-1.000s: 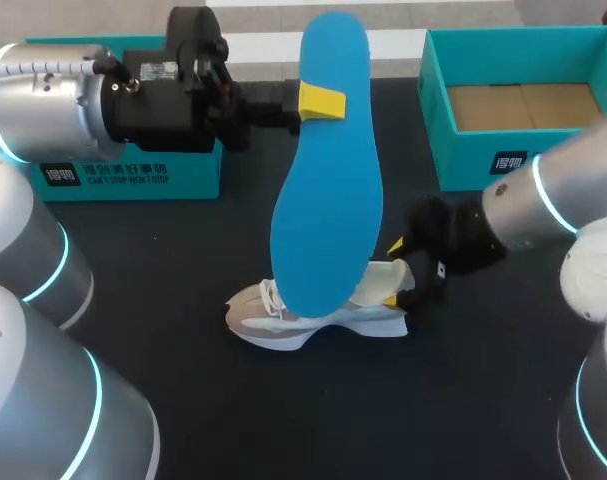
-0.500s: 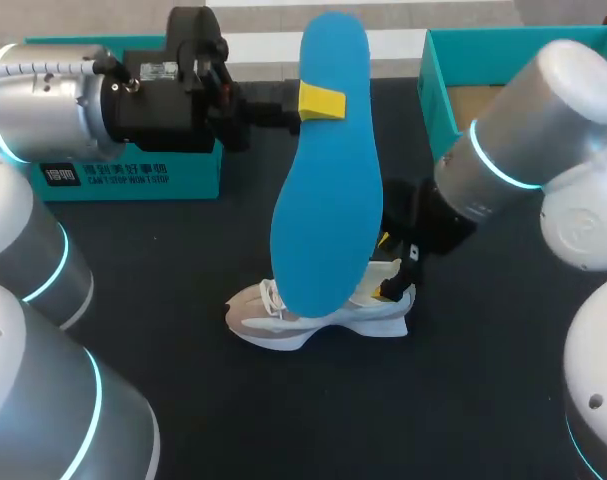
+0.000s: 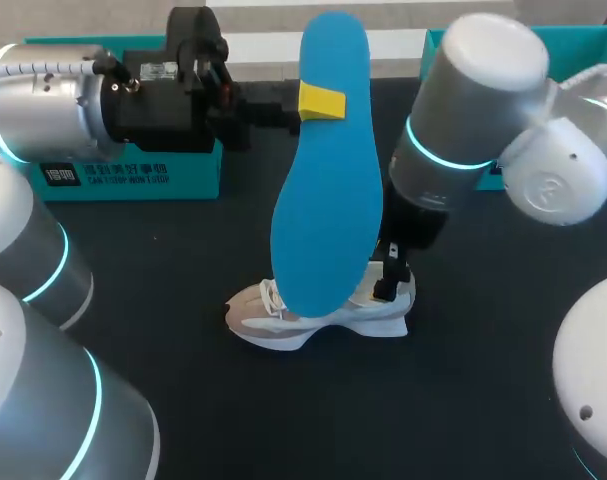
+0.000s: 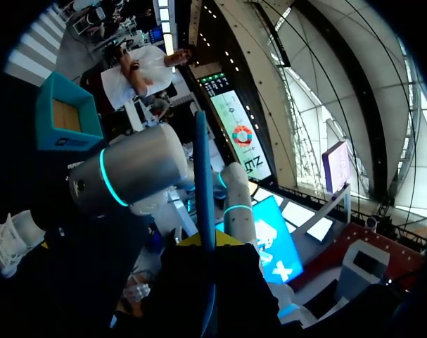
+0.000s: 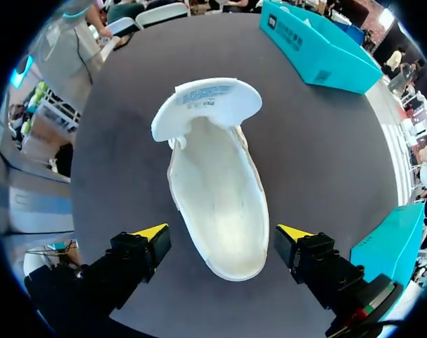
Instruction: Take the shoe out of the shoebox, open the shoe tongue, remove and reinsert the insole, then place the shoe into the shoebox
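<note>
My left gripper [image 3: 321,100] is shut on the blue insole [image 3: 328,190] and holds it above the table, its toe end hanging in front of the shoe. In the left wrist view the insole [image 4: 202,176] shows edge-on between the left gripper's [image 4: 203,241] yellow tips. The white shoe [image 3: 318,320] lies on the dark table, and its tongue [image 5: 209,105] is folded open. My right gripper [image 5: 224,232] hangs open above the shoe's [image 5: 217,190] heel, one finger at each side and neither touching it. The shoe's inside is bare.
A teal shoebox part [image 3: 133,175] stands at the back left behind my left arm. A second teal box [image 3: 598,45] stands at the back right, mostly hidden by my right arm [image 3: 463,110]. Dark table [image 3: 183,260] surrounds the shoe.
My right arm has swung in from the right and risen over the shoe's heel, now pointing down at it. The left arm and insole have not moved.
</note>
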{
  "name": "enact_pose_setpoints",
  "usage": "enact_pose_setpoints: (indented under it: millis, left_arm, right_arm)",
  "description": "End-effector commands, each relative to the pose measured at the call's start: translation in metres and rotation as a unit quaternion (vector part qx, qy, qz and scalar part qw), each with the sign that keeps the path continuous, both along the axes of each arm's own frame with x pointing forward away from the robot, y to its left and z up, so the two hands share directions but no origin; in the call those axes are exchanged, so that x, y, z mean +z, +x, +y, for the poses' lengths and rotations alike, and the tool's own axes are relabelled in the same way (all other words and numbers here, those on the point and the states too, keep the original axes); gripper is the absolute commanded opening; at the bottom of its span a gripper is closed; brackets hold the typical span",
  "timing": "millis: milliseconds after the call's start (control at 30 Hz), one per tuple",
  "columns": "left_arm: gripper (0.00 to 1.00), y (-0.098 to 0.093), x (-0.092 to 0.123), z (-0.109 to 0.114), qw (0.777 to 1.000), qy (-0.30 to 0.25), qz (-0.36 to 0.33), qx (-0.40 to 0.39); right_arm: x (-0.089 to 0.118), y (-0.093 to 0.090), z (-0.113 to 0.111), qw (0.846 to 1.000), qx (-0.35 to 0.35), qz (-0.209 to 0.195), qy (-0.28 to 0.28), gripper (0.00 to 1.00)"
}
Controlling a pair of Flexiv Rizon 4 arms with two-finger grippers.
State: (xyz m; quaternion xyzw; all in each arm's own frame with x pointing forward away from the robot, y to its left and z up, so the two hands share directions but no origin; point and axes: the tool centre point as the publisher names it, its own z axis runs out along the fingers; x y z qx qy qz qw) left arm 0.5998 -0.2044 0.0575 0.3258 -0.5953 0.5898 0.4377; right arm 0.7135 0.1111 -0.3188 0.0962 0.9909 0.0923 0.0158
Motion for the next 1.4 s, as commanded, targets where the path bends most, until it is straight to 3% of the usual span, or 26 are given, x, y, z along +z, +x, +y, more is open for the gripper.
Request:
enact_pose_setpoints:
  millis: [33, 300, 533, 767, 1000, 1033, 1067, 1133, 1167, 1400]
  left_arm:
    - [0.00, -0.001, -0.001, -0.001, 1.000, 0.000, 0.000, 0.001]
    - [0.00, -0.001, -0.001, -0.001, 1.000, 0.000, 0.000, 0.001]
    - [0.00, -0.001, -0.001, -0.001, 1.000, 0.000, 0.000, 0.001]
    - [0.00, -0.001, -0.001, -0.001, 1.000, 0.000, 0.000, 0.001]
    - [0.00, -0.001, -0.001, -0.001, 1.000, 0.000, 0.000, 0.001]
    - [0.00, -0.001, -0.001, -0.001, 1.000, 0.000, 0.000, 0.001]
    - [0.00, -0.001, -0.001, -0.001, 1.000, 0.000, 0.000, 0.001]
    - [0.00, -0.001, -0.001, -0.001, 1.000, 0.000, 0.000, 0.001]
    - [0.00, -0.001, -0.001, -0.001, 1.000, 0.000, 0.000, 0.001]
    - [0.00, -0.001, -0.001, -0.001, 1.000, 0.000, 0.000, 0.001]
  right_arm:
    - [-0.001, 0.000, 0.004, 1.000, -0.001, 0.003, -0.025, 1.00]
    - [-0.001, 0.000, 0.004, 1.000, -0.001, 0.003, -0.025, 1.00]
    - [-0.004, 0.029, 0.015, 0.999, 0.022, 0.004, -0.045, 1.00]
    - [-0.026, 0.061, 0.036, 0.998, 0.055, 0.012, -0.039, 1.00]
    - [-0.059, 0.058, 0.049, 0.997, 0.063, 0.024, -0.033, 1.00]
    - [-0.063, 0.057, 0.048, 0.997, 0.054, 0.030, -0.038, 0.77]
    - [-0.067, 0.056, 0.048, 0.998, 0.052, 0.030, -0.036, 0.44]
    - [-0.074, 0.055, 0.046, 0.998, 0.047, 0.036, -0.033, 0.13]
    - [-0.075, 0.054, 0.046, 0.998, 0.048, 0.038, -0.032, 0.02]
    - [-0.076, 0.047, 0.038, 0.997, 0.022, 0.057, -0.036, 0.00]
